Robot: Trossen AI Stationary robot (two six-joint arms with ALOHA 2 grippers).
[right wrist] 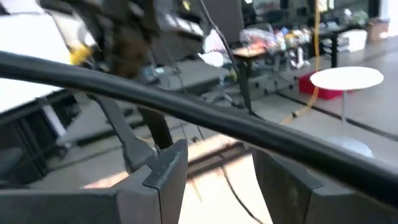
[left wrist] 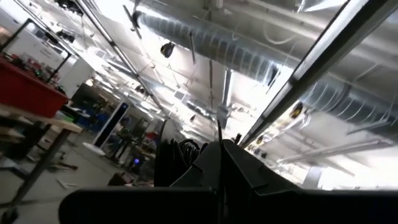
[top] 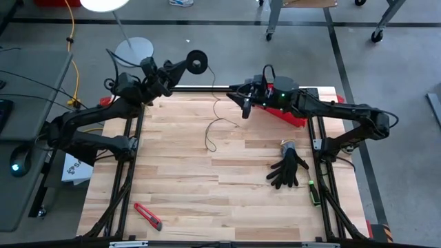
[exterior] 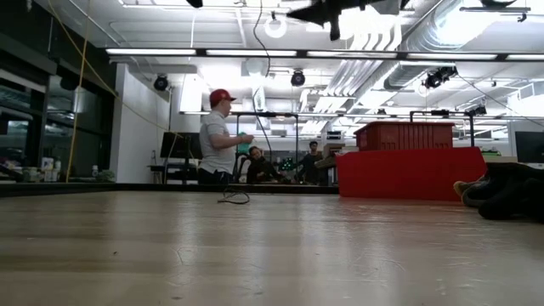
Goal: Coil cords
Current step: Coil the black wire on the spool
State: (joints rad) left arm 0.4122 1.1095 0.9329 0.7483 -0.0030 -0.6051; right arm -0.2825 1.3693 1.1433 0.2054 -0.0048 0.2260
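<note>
My left gripper (top: 185, 66) is raised over the table's far edge and shut on the small round black spool (top: 197, 62). The spool also shows dark beside the fingers in the left wrist view (left wrist: 180, 155). The thin dark cord (top: 215, 103) runs from the spool down to the table, where its loose end (top: 210, 141) lies in slack curves; it also shows in the low view (exterior: 234, 197). My right gripper (top: 245, 109) is open, raised near the far edge to the right of the cord. In the right wrist view the cord (right wrist: 231, 180) runs ahead of the gap between its fingers. My left gripper holds the spool at its rim (top: 190, 64), at the free ends of the fingers, which slant upward toward the table's right. The spool is lifted clear, well above the table. The cord hangs slack from it down to the tabletop.
A red bin (top: 293, 114) stands at the far right, with a black glove (top: 288, 169) and a green tool (top: 313, 193) nearer. A red utility knife (top: 148, 215) lies near left. A thick black cable (right wrist: 186, 106) crosses the right wrist view. People (exterior: 219, 136) are beyond the table.
</note>
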